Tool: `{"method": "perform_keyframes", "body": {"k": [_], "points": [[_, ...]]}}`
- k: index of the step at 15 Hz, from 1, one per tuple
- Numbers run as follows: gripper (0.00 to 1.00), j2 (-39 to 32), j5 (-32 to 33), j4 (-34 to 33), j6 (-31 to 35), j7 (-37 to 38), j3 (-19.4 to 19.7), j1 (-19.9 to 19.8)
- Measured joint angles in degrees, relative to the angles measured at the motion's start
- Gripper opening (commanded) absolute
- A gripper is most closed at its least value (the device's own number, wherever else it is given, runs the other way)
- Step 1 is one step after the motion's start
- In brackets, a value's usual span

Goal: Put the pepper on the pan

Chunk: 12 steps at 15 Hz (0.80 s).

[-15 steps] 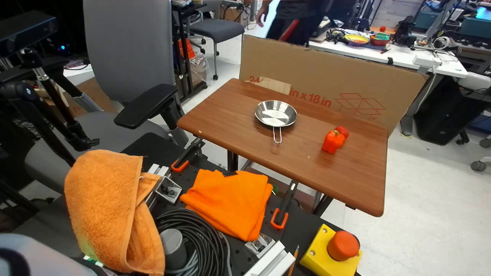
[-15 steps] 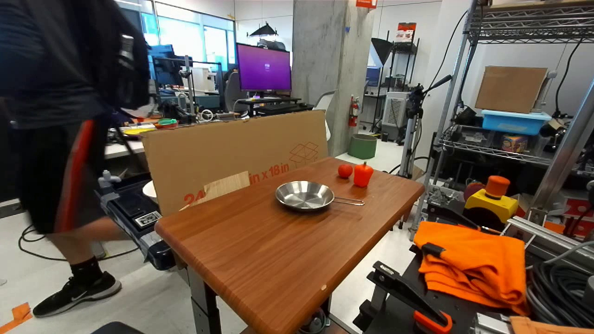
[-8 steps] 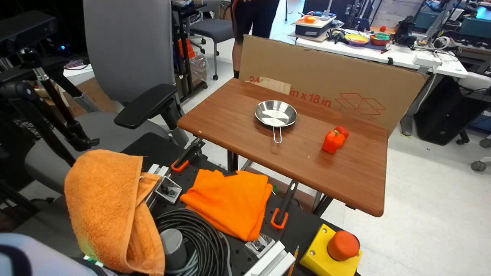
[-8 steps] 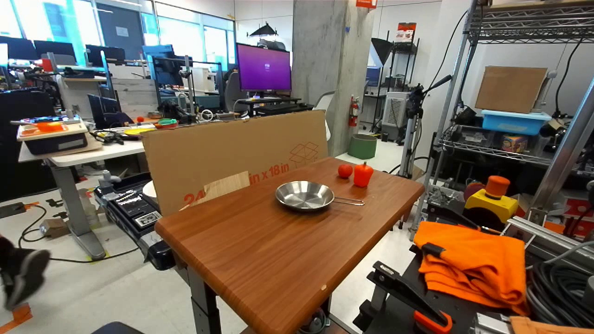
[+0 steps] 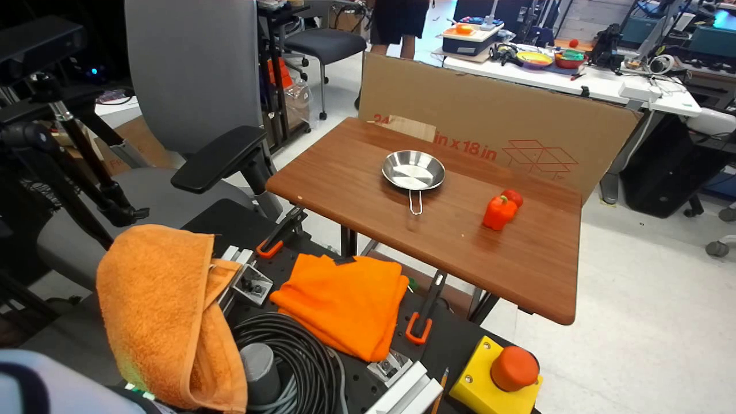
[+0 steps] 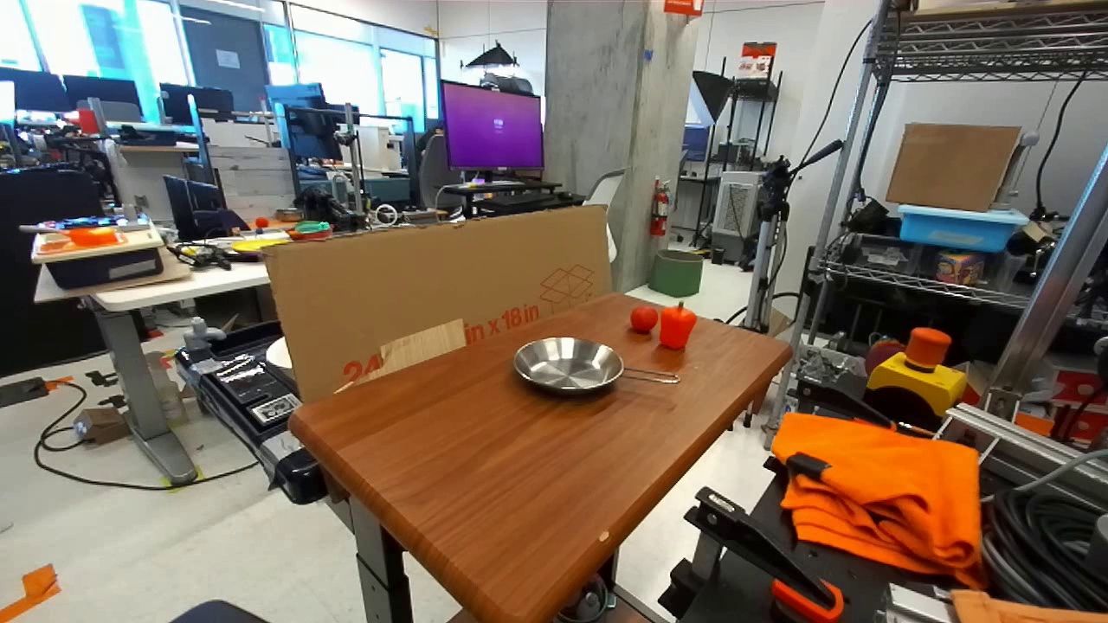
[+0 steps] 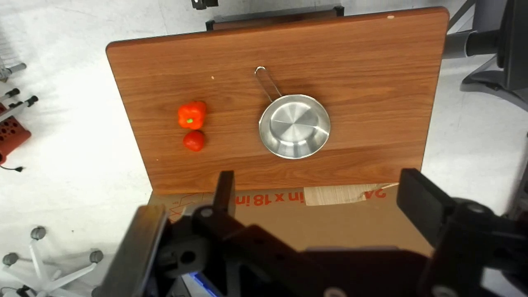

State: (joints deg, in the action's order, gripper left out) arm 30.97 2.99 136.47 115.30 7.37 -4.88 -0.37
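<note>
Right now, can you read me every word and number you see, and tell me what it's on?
"24" in red, on the big cardboard, beside its tan strip.
"in x 18 in" in red, on the same cardboard, past the strip.
Too small or blurred to read: white paper, purple screen, red sign, sticker on the black case.
Also too blurred: letters on the box by the gray chair.
</note>
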Motion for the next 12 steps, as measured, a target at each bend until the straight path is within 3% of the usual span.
{"method": "perform_keyframes", "body": {"k": [6,12], "points": [[1.00,-0.05,1.01,0.23,0.17,2.62,0.75,-1.90],[1.00,0.02,0.99,-0.97,-1.38,2.04,4.30,-2.62]]}}
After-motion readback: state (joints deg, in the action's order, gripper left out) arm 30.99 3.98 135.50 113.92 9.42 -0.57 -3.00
